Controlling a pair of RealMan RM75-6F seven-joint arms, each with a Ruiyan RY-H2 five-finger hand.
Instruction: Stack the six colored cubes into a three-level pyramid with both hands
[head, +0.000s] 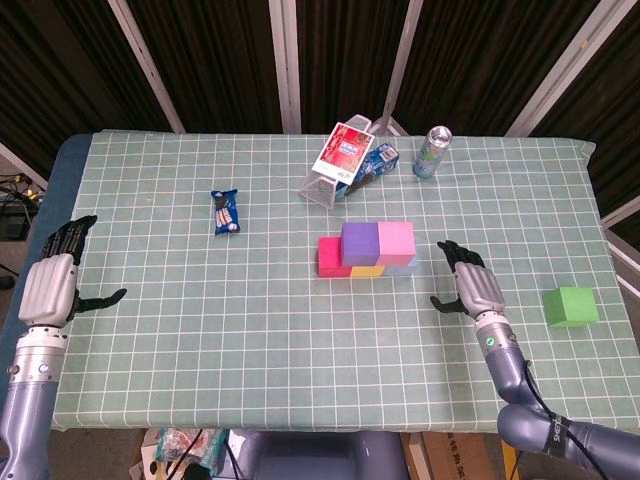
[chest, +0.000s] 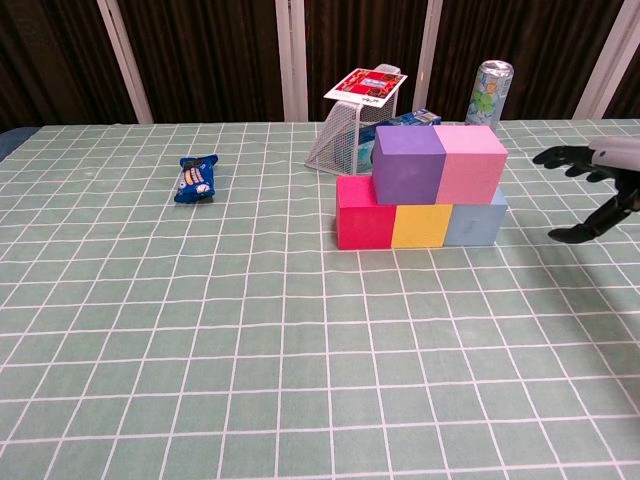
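Now your right hand (head: 474, 285), fingers spread and empty, hovers between the five-cube stack (head: 368, 250) and the green cube (head: 571, 306), which sits alone to its right; your left hand (head: 50, 286), also open and empty, waits at the far left edge.
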